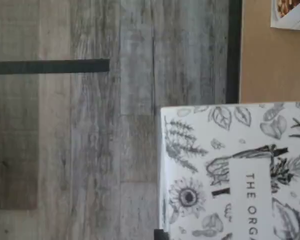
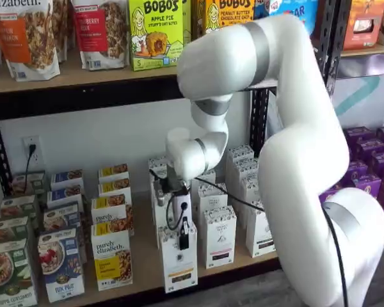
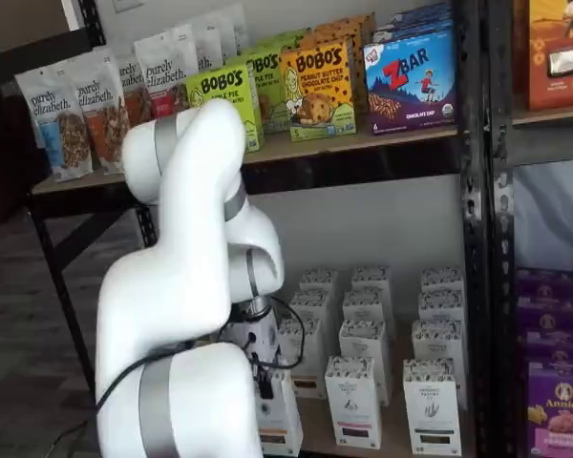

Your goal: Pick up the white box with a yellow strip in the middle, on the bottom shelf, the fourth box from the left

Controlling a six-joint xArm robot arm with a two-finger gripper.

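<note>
The white box with a yellow strip point(image 2: 178, 263) is at my gripper, by the front edge of the bottom shelf, also visible in the other shelf view point(image 3: 279, 420). My gripper point(image 2: 183, 238) has come down on its top from above. One black finger point(image 2: 184, 242) lies against the box's upper front; the other finger is hidden behind the box, so I cannot tell whether the grip is closed. In a shelf view the gripper point(image 3: 261, 377) is partly hidden by the arm. The wrist view shows a white botanical-print box face point(image 1: 240, 175) close up.
Matching white boxes point(image 2: 217, 235) stand in rows to the right and behind. Purely Elizabeth boxes point(image 2: 111, 259) stand close on the left. The brown shelf board point(image 1: 270, 65) ends at a black rail, with grey wood floor point(image 1: 90, 150) beyond. Purple boxes point(image 2: 371, 179) fill the neighbouring rack.
</note>
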